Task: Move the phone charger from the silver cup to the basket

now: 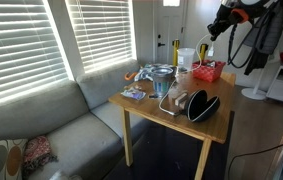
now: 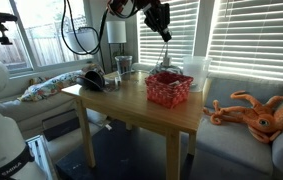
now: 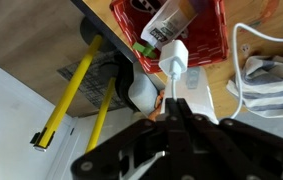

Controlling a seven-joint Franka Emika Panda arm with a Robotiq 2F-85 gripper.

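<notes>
Status: fingers [image 3: 184, 112] clamped on phone charger [image 3: 174, 58], dangling above basket [image 2: 169, 90].

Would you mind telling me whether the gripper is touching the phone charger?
Touching. In the wrist view the gripper is shut on the phone charger, whose white plug juts out past its tips.

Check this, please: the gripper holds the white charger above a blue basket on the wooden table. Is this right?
Not quite. The basket is red, not blue; the wrist view shows it. The rest stands: the gripper holds the white charger above it, on the wooden table.
</notes>
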